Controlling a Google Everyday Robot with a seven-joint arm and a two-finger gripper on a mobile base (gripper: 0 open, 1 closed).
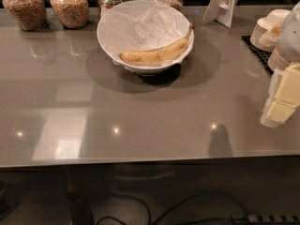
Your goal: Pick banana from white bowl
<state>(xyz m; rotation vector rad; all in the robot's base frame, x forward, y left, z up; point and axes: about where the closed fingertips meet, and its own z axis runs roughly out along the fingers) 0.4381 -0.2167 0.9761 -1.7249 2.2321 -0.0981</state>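
The banana (157, 54) lay along the near side of the white bowl (140, 68) while the gripper (283, 100), open or closed I could not tell, hung far right over the table (140, 118), so a good reach needed to descend over the banana's middle.

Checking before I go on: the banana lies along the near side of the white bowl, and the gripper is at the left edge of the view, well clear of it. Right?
Not quite. The gripper is at the right edge, not the left; the camera view shows it there, near the stacked cups. The rest holds: the banana lies along the near side of the white bowl, and the gripper is well clear of it.
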